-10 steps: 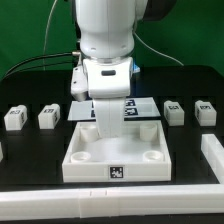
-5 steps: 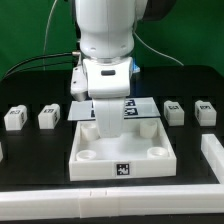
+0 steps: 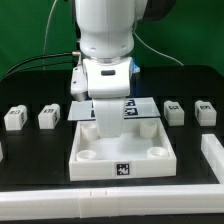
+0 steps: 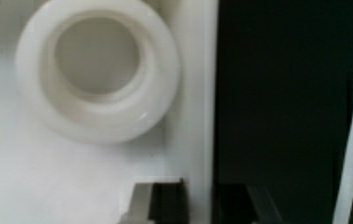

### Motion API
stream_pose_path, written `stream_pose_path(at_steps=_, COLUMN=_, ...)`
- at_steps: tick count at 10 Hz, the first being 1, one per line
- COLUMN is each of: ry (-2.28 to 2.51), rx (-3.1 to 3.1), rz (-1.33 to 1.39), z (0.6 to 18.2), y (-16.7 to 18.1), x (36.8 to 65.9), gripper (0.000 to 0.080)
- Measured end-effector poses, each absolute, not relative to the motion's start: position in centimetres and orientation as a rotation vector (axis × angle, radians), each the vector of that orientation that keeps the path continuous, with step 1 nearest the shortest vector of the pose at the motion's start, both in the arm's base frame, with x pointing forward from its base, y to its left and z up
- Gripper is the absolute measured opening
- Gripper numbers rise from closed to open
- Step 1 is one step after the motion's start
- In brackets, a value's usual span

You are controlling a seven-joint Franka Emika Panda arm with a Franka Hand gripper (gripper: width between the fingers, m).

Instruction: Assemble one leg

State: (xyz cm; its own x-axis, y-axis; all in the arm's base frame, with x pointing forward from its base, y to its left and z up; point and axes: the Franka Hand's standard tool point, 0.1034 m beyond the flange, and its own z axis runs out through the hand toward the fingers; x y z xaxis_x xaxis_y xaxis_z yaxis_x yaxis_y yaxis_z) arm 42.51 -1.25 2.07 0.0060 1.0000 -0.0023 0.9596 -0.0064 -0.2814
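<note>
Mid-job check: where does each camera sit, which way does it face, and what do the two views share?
Exterior view: off the arm, looking across the table from slightly above; shows the arm, with the gripper low at the panel's far side.
Wrist view: on the wrist, looking close down at one round socket and the panel's edge; only what look like dark fingers show.
Shared: the panel and the gripper.

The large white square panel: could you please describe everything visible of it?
The panel looks like white plastic, square, with a raised rim and round sockets at its corners; the wrist view shows one beside an edge. A black-and-white marker tag sits on its near wall. It lies flat on the black table. The gripper is closed on its far wall.
</note>
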Motion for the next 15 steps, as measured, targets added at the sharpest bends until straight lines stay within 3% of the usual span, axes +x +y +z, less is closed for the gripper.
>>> stream_pose_path(at_steps=3, ry=-2.075, rx=-2.069, rz=0.287, z=2.1, y=-0.6, x=43.2, gripper=0.0064)
stream_pose_path(at_steps=10, ry=-2.079, rx=-2.086, rz=0.251, z=2.2, y=4.7, x=46.0, gripper=0.0064)
stream_pose_path(at_steps=15, ry=-2.081, rx=-2.085, rz=0.247, z=2.5, y=4.9, x=48.1, gripper=0.0064)
